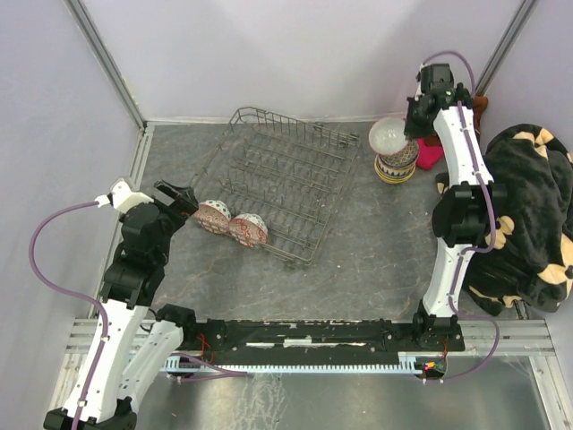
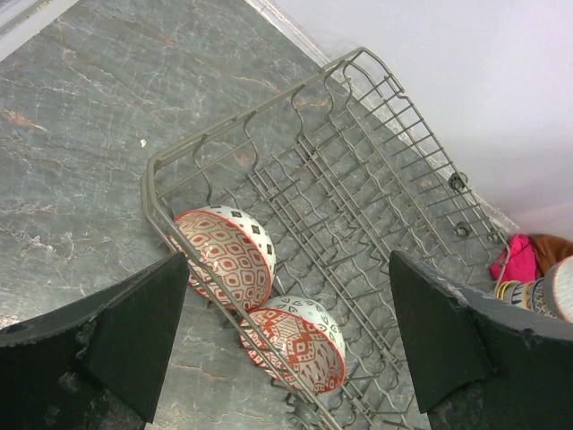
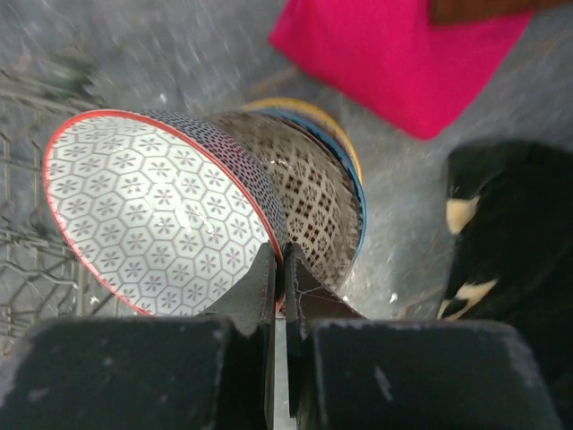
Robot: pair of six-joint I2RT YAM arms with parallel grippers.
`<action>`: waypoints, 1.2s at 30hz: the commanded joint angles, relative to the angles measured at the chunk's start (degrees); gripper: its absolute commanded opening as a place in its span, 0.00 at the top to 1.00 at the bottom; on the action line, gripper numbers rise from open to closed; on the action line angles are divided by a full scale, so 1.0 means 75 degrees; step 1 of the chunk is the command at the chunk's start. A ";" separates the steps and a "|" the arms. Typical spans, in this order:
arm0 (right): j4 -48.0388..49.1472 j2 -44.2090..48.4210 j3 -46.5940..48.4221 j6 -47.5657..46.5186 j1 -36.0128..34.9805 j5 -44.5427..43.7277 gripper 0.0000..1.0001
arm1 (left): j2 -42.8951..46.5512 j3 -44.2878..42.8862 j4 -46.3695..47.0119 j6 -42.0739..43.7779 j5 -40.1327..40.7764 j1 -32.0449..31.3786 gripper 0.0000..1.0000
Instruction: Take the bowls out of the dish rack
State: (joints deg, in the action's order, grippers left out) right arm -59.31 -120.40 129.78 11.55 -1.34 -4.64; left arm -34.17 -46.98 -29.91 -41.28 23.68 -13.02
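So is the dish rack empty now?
Not empty: two red-patterned bowls stand on edge at one end of the dish rack.

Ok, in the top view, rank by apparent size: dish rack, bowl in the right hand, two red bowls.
1. dish rack, largest.
2. held bowl, slightly bigger-looking, but higher up, nearer the camera, so unsure.
3. two red bowls, alike; no ranking.
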 commanded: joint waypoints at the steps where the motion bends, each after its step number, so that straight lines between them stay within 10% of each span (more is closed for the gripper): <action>1: 0.0665 0.0951 -0.0896 0.0469 0.0181 0.1071 0.99 | 0.0011 -0.0125 0.0286 0.0093 -0.0088 -0.0021 0.01; 36: 0.0651 0.1072 -0.1638 0.0360 0.0553 0.0218 0.99 | -0.0095 -0.0051 0.0388 0.0054 -0.0064 -0.0020 0.01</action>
State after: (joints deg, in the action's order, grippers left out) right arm -55.37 -114.67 117.23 14.70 2.35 -1.48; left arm -34.87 -46.92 -29.78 -41.30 23.40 -13.02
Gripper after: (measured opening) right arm 0.055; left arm 0.993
